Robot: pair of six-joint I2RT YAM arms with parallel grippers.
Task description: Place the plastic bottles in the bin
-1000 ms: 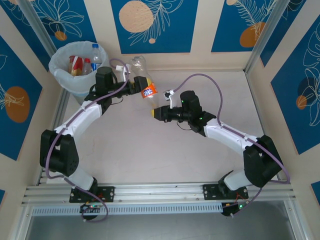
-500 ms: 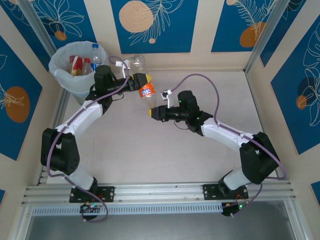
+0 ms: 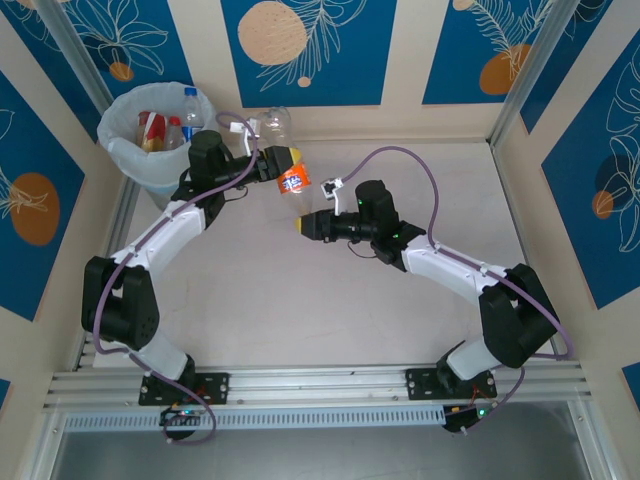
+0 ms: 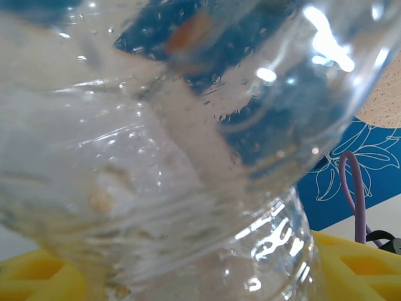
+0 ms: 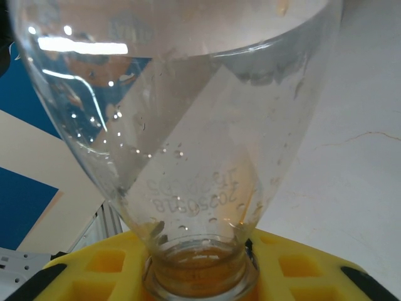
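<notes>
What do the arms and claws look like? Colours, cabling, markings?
White links and black joints on the left arm and right arm, a purple cable looping along each. The left claw and right claw have yellow fingers with square pockets.

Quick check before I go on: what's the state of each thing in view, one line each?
orange-label bottle: lifted, tilted, spanning both hands.
left hand: closed around the bottle's clear body.
right hand: gripping the bottle's neck.
bin: upright, open-topped, bag-lined.
bottles in the bin: several, standing inside.
</notes>
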